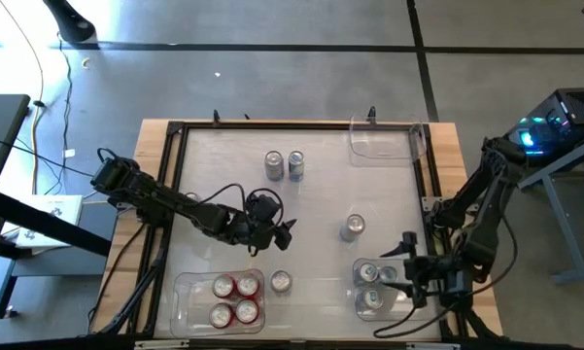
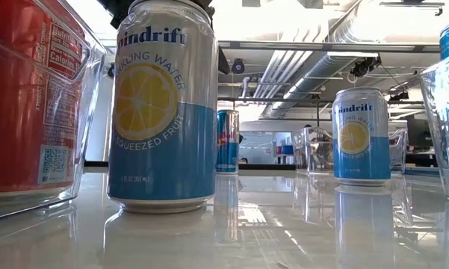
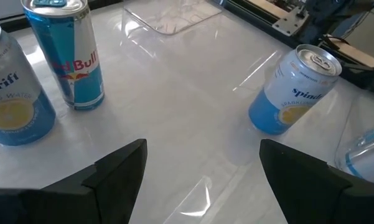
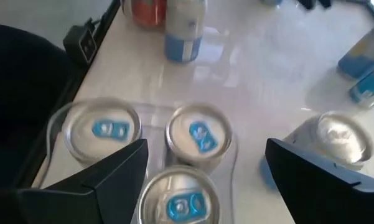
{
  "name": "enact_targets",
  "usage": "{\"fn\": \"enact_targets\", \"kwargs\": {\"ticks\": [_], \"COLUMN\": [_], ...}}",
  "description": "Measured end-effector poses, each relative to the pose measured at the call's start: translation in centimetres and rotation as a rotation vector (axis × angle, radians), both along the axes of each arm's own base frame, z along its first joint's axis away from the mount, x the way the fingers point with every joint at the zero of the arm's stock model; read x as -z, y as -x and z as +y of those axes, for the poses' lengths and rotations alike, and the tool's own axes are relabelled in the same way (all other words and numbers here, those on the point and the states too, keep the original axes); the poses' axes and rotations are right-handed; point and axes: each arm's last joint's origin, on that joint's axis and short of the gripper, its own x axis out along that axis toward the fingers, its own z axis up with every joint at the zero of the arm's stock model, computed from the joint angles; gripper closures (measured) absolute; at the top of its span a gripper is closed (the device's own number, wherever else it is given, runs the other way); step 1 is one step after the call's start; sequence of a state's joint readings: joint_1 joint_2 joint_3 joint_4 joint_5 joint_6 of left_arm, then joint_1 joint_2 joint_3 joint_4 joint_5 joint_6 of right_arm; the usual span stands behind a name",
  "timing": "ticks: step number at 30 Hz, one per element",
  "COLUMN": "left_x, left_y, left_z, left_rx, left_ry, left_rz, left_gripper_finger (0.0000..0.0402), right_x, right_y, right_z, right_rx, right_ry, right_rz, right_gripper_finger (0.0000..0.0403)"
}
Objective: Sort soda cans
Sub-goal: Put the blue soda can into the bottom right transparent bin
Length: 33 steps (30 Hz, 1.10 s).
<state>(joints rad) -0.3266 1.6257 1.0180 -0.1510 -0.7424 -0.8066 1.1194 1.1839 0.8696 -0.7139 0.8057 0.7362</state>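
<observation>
Four red cans (image 1: 235,299) stood packed together in a clear bin (image 1: 187,292) at the table's front edge, left of centre. Just beside that bin's right wall stood a lone Spindrift can (image 1: 281,282), outside it on the bare table (image 1: 321,209). Well to the right of the red-can bin, a second bin (image 1: 361,309) held three silver-topped cans (image 1: 371,288); in the right wrist view their blue tabs showed from above. Between the two bins and farther back stood another Spindrift can (image 1: 352,227), upright and alone. Farther back still, a Spindrift can (image 1: 274,165) and a blue Red Bull can (image 1: 296,165) stood side by side, nearly touching. A third bin (image 1: 389,141) lay at the far right corner. The left gripper (image 1: 284,233) hovered just behind the red-can bin, fingers (image 3: 121,171) spread wide with nothing between them. The right gripper (image 1: 400,264) hung over the three-can bin, its fingers (image 4: 115,177) likewise wide apart and holding nothing, the cans below them.
</observation>
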Motion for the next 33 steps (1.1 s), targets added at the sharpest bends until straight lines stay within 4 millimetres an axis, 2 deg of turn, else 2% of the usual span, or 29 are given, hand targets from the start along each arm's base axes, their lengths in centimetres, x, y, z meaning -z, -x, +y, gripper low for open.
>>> {"fn": "enact_targets", "kwargs": {"ticks": [4,7,12,16,18,22,25,29,33], "left_x": [-0.3,-1.6,-3.0,-3.1,-3.1,-3.0,-2.3,-0.2,1.0], "left_y": [-0.4,-1.1,-2.4,-1.6,-1.0,-0.5,-0.7,-1.3,-1.8], "left_z": [1.1,3.7,10.4,17.4,19.4,21.2,21.7,22.1,22.4], "left_rx": [-0.008,0.012,0.218,0.183,0.222,0.367,0.474,0.485,0.475], "left_ry": [-0.028,-0.093,-0.179,-0.159,-0.22,-0.353,-0.357,-0.332,-0.313], "left_rz": [-0.003,-0.021,-0.029,-0.024,0.017,0.087,0.084,0.143,0.148], "left_gripper_finger": [0.0094,0.0094,0.0094,0.0094,0.0094,0.0094,0.0094,0.0094,0.0094], "right_x": [-2.3,-3.9,-5.8,-6.0,-5.9,-5.9,-5.9,-5.9,-5.9], "right_y": [-0.3,-0.4,-0.9,-1.2,-1.2,-1.2,-1.2,-1.3,-1.4], "right_z": [0.2,0.2,0.1,-0.1,-0.1,-0.2,-0.2,-0.3,-0.3], "right_rx": [-0.006,-0.011,-0.018,-0.002,0.003,0.008,0.01,0.024,0.034], "right_ry": [0.069,0.147,0.208,0.205,0.196,0.19,0.191,0.196,0.186], "right_rz": [-0.078,-0.148,-0.192,-0.193,-0.187,-0.182,-0.184,-0.192,-0.189], "right_gripper_finger": [0.0081,0.0081,0.008,0.008,0.008,0.008,0.008,0.008,0.008]}}
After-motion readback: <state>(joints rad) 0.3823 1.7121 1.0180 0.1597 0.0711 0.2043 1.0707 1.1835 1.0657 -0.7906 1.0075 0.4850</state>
